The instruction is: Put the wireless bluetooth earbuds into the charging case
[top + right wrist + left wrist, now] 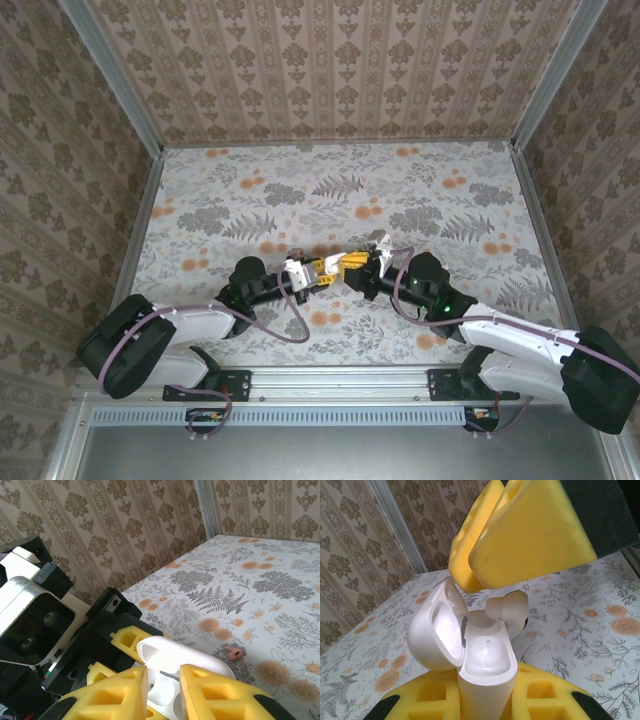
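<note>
Top external view: a floral-printed surface is seen, enclosed by patterned walls. The left arm and right arm are angled inward from the near edge, so that the left claw and right claw are brought almost tip to tip near the middle of the surface. Left wrist view: the left claw is clenched on the charging case, which is held upright between the yellow foam fingers. The case looks white here, and its lid is swung open to the left. The right claw is poised just above the open case. Right wrist view: its pads are parted by a narrow gap and read as released, and the case interior is seen through that gap. One earbud, pale in colour, is lodged at the mouth of the case just beneath the pad tips, with its rounded tip pointing right; contact with the pads cannot be told. A second earbud, coral-pink, is seen lying on the surface, apart from the case.
</note>
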You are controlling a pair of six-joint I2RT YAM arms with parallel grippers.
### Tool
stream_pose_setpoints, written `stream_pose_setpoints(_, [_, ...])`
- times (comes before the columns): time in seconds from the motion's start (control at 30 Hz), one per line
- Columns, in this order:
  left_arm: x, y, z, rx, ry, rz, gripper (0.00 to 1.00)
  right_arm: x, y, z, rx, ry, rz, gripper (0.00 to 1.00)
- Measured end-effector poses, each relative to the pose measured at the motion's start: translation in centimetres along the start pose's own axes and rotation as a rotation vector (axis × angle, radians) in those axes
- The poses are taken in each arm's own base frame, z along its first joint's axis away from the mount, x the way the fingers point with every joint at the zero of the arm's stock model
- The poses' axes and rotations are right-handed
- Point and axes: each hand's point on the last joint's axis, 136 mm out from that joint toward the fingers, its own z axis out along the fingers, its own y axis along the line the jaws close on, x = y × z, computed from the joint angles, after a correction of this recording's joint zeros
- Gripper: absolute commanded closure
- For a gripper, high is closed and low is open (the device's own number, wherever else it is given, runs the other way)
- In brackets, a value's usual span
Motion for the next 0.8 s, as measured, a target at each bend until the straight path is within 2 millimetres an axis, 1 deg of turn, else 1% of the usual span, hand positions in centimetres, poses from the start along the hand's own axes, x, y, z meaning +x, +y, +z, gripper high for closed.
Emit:
stream_pose_setpoints(0.13, [0.1, 0.2, 0.0, -0.011, 0.005, -0.008, 0.91, 0.1, -0.5, 0.2, 0.023, 0.007, 0.005, 0.75])
stream_pose_setpoints(0.23, [0.8, 0.5, 0.2, -0.027, 0.017, -0.036, 0.91, 0.2, -2.0, 0.2, 0.069, 0.012, 0.021, 0.75])
stream_pose_setpoints(0.33, [2.0, 1.0, 0.6, -0.046, 0.033, -0.08, 0.91, 0.8, -3.5, 0.3, 0.111, 0.031, 0.055, 0.75])
stream_pose_setpoints(0.43, [3.8, 1.8, 1.0, -0.088, 0.064, -0.137, 0.91, 1.9, -5.0, 0.4, 0.159, 0.077, 0.107, 0.74])
stream_pose_setpoints(0.5, [4.9, 2.5, 1.1, -0.117, 0.085, -0.173, 0.91, 2.6, -5.7, 0.4, 0.186, 0.112, 0.141, 0.72])
stream_pose_setpoints(0.57, [5.4, 3.0, 1.2, -0.14, 0.095, -0.195, 0.91, 3.2, -6.2, 0.3, 0.208, 0.148, 0.171, 0.71])
stream_pose_setpoints(0.7, [5.3, 3.8, 1.2, -0.174, 0.087, -0.213, 0.91, 3.7, -6.4, 0.3, 0.231, 0.209, 0.204, 0.71])
stream_pose_setpoints(0.8, [5.3, 4.3, 1.1, -0.195, 0.084, -0.221, 0.91, 5.0, -6.5, 0.0, 0.242, 0.259, 0.231, 0.71])
